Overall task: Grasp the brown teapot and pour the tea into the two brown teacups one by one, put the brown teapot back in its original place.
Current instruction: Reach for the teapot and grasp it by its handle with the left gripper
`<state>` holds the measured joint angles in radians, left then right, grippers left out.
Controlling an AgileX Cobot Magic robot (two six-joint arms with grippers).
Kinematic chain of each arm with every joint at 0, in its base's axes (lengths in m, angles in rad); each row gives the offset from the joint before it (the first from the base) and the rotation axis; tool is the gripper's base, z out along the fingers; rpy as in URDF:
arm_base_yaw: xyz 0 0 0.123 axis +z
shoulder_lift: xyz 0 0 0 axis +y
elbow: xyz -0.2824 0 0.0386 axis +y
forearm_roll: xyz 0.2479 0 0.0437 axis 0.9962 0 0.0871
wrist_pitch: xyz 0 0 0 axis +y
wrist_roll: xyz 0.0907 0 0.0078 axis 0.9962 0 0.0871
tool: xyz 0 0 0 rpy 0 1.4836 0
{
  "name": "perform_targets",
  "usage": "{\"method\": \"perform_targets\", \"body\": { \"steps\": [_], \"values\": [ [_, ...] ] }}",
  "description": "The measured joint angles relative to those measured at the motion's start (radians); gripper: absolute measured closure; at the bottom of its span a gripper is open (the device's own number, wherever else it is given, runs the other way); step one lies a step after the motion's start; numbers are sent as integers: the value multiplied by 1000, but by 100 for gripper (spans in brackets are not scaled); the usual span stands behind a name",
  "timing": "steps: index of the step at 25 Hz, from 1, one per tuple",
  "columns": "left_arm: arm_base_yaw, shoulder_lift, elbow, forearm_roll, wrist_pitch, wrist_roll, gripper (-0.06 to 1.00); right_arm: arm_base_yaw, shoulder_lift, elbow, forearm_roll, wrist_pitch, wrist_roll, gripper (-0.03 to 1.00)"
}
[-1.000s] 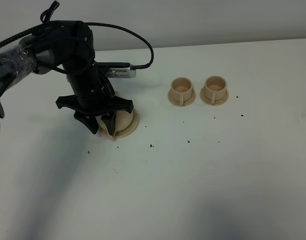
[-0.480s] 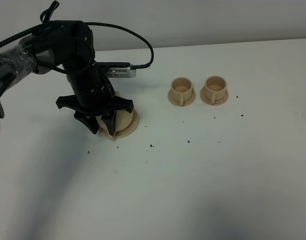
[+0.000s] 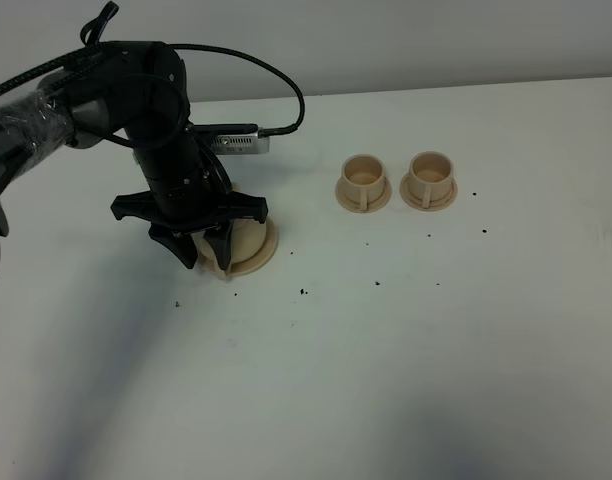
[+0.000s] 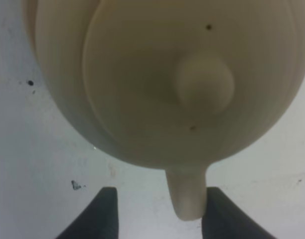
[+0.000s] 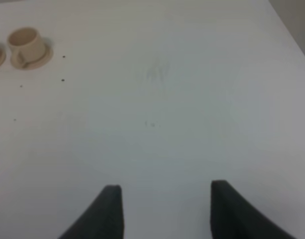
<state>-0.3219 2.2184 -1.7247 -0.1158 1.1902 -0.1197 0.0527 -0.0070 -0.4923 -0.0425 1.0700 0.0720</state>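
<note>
- My left gripper [image 4: 163,211] is wide open and holding nothing. Its jaws sit either side of what looks like the handle [image 4: 187,196] of the pale beige dome-shaped ceramic teapot [image 4: 157,84].
- The handle's closer to one finger, so I'd centre up first, then squeeze.
- The teapot's on its flat round beige saucer [image 3: 269,243], with the two small beige cylindrical teacups [image 3: 363,178] [image 3: 430,175] well apart from it.
- My right gripper [image 5: 165,209] is open and empty too.

Soft even light here. Wide faint shadow on the table [image 3: 86,390] beside the teapot [image 4: 157,89], which my left wrist cam shows fairly clearly.
</note>
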Motion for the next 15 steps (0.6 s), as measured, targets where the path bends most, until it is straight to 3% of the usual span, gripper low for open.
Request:
{"method": "perform_targets", "body": {
  "steps": [15],
  "values": [
    [0,0,0,-9,-32,-25,55,0,0,0,0,0,1,54]
  ]
}}
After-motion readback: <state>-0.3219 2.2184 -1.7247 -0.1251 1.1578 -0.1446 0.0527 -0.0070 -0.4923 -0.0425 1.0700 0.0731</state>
